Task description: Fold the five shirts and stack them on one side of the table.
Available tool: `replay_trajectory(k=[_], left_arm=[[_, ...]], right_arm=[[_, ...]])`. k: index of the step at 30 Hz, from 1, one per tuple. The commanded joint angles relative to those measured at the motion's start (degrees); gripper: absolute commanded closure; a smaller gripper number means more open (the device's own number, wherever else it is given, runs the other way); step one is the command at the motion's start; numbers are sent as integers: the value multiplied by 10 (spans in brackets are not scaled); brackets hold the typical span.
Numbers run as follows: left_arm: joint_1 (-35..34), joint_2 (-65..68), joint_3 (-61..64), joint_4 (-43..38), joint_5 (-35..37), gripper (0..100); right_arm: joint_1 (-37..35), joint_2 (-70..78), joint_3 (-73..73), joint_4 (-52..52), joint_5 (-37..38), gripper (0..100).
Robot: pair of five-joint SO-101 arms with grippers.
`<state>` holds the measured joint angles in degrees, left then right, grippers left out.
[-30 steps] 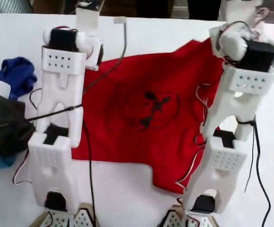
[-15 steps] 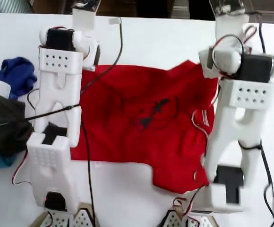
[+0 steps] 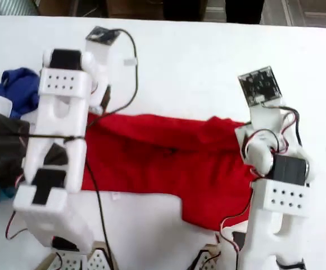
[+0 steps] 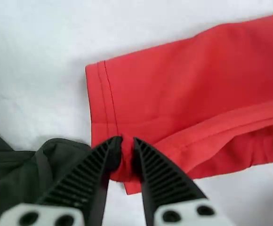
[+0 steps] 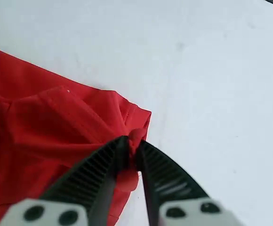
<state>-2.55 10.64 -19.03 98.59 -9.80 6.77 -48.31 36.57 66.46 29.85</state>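
Wrist views show left gripper [image 4: 125, 142] and right gripper [image 5: 132, 142] fingers clamped on the red shirt [image 3: 168, 163]; high view adds piled shirts [image 3: 5, 143] at 9 o'clock, arms overlapping cloth.

One red shirt [image 3: 163, 163], perhaps four more bunched shirts [image 3: 0, 151], two claws [image 4: 125, 141].

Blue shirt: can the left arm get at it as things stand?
Probably not yet. The left end effector is shut on the edge of the red shirt, so it has no free grip. The blue shirt itself lies close beside that arm.
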Motion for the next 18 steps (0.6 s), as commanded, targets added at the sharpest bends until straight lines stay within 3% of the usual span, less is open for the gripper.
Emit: replay_trajectory(k=[1, 7, 18], left_arm=[[-7, -94, 136, -59, -10, 974], [-6, -188, 319, -140, -17, 975], [-4, -210, 493, -222, -41, 975]], right_arm=[[9, -27, 1, 26, 9, 978], [7, -75, 6, 93, 11, 977], [10, -195, 189, 92, 27, 977]])
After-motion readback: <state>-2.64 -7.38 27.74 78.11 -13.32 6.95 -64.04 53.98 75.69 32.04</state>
